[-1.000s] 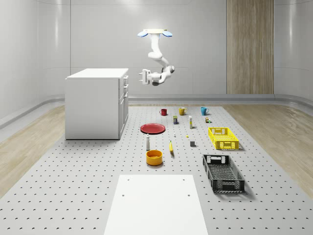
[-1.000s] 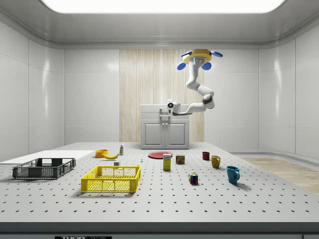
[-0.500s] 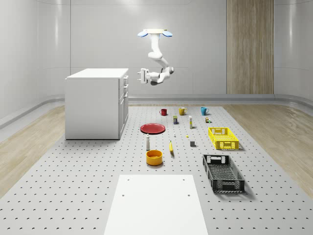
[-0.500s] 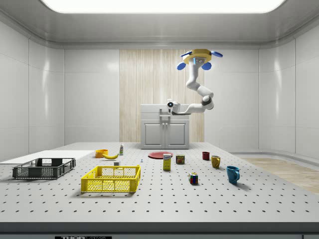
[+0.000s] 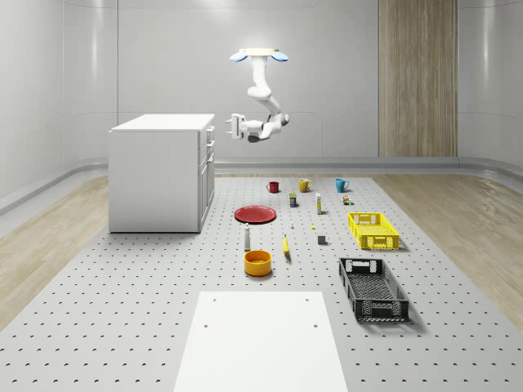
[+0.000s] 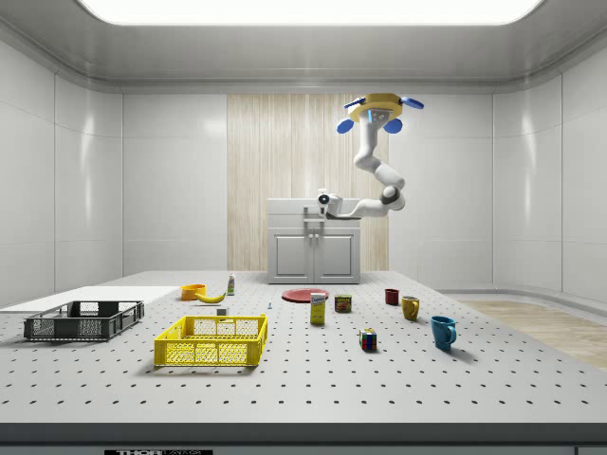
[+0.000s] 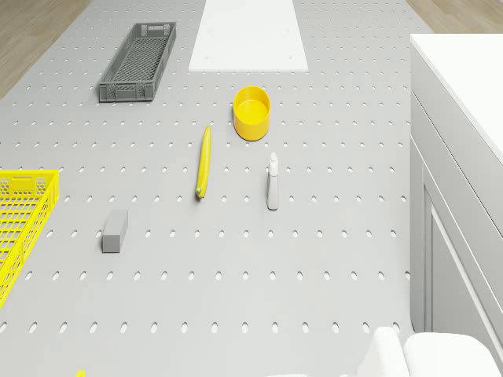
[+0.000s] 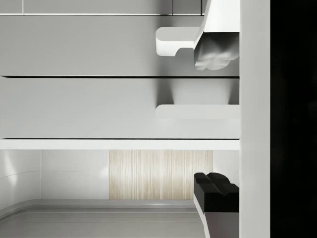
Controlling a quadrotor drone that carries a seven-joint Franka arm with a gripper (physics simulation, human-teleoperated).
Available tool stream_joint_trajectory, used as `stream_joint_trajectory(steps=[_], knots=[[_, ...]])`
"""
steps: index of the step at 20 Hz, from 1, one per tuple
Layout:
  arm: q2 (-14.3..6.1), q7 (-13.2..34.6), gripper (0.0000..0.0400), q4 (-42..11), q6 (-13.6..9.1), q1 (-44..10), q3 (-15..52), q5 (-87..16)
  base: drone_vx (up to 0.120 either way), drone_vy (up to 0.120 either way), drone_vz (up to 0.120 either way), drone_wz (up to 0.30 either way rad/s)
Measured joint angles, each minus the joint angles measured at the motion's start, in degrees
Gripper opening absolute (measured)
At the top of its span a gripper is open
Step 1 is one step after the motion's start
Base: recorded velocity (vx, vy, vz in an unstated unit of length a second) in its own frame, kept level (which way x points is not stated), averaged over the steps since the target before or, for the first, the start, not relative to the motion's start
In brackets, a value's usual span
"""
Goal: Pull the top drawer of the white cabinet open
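The white cabinet (image 5: 159,171) stands at the whole-scene view's left, its drawer fronts facing right. The drone (image 5: 258,55) hovers high over the table, to the right of the cabinet. Its arm hangs down and bends toward the cabinet. My gripper (image 5: 230,126) is open, level with the top drawer (image 5: 209,132) and a short gap from it. In the wrist view the top drawer's handle (image 8: 195,111) lies in line between my two fingertips, and the gripper (image 8: 216,121) faces the shut drawer front (image 8: 99,106). The side view shows the gripper (image 6: 319,207) before the cabinet (image 6: 315,248).
On the table lie a red plate (image 5: 255,214), three mugs (image 5: 304,185), a white bottle (image 7: 273,181), a banana (image 7: 203,161), a yellow bowl (image 7: 251,112), a yellow crate (image 5: 373,230), a dark crate (image 5: 373,288) and a white mat (image 5: 260,339).
My gripper has moved toward the cabinet front, to the whole-scene view's left, and risen slightly. The drone has stayed in place. The drawer is still shut.
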Motion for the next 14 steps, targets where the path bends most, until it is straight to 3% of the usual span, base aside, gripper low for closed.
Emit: stream_joint_trajectory(steps=[8, 14], knots=[[3.9, -2.3, 0.0305, 1.6, 0.8, -0.3, 3.8, 5.3, 0.0, 0.0, 0.0, 0.0], [8.0, -3.9, 0.0305, 4.2, -1.0, -1.3, 4.2, 7.0, 0.0, 0.0, 0.0, 0.0]])
